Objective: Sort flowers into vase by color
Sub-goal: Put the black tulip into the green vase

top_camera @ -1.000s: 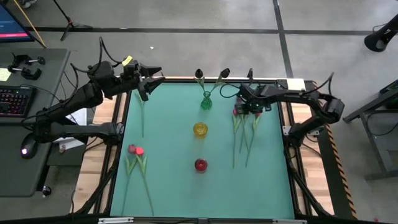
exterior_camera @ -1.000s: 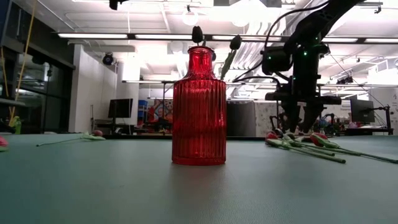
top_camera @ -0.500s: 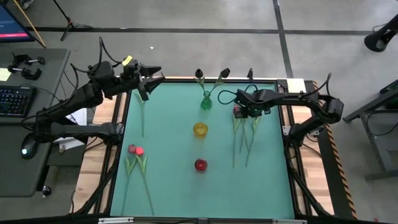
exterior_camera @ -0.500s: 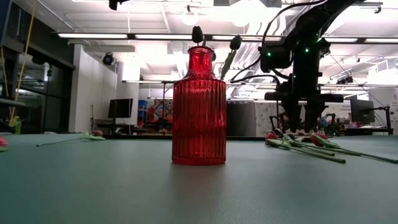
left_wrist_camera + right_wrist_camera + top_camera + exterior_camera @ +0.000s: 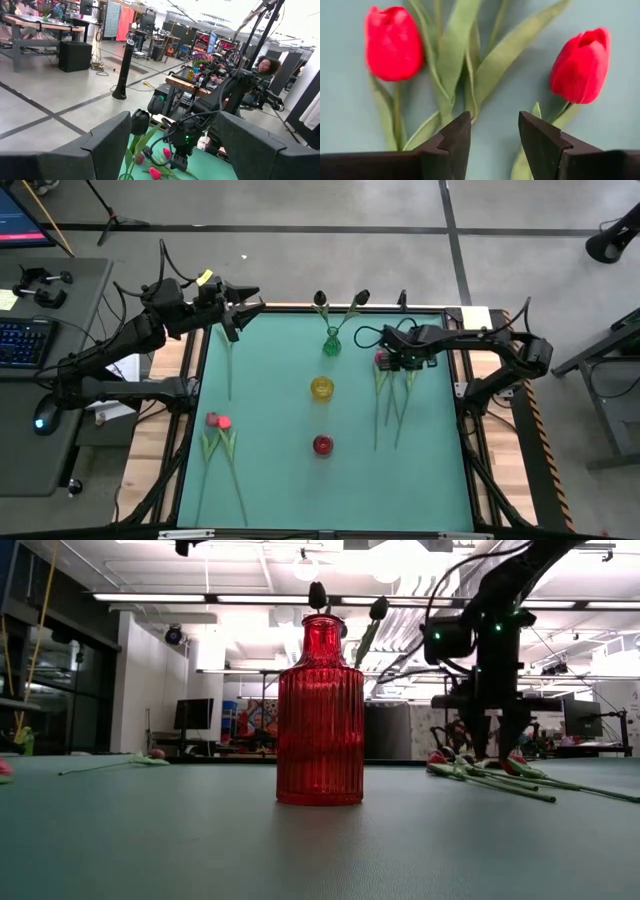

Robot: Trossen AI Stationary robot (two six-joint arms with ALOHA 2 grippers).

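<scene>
- Right pincer (image 5: 388,359) low over the green-topped worktop (image 5: 270,420), at about 2 o'clock from the worktop's centre; fingers apart, gripping nothing.
- Wrist view: its dark fingertips (image 5: 454,136) straddle bare mat and leaves between two bright red tulip heads, one (image 5: 392,42) to one side and the other (image 5: 582,65) opposite. Neither head nor stem sits in the gap.
- This cluster of red tulips with thin green stems (image 5: 392,395) lies flat, stems trailing toward 6 o'clock.
- Second small group of red and pink tulips (image 5: 218,435) at 8 o'clock; one lone thin stem (image 5: 228,365) at 10 o'clock.
- Three small glass vases down the centre line: green (image 5: 331,342) at 12 o'clock holding two near-black tulips (image 5: 338,300), yellow (image 5: 321,388) mid, ribbed red (image 5: 320,715) toward 6 o'clock.
- Left pincer (image 5: 236,313) waits off the 11 o'clock corner; fingers apart.
- Risk: closing from here would likely pinch a leaf, not a stem; the flower may slip out or swing.
- Risk: overlapping stems could drag a neighbour along.
- Risk: narrow vase necks; a tilted stem may miss.
</scene>
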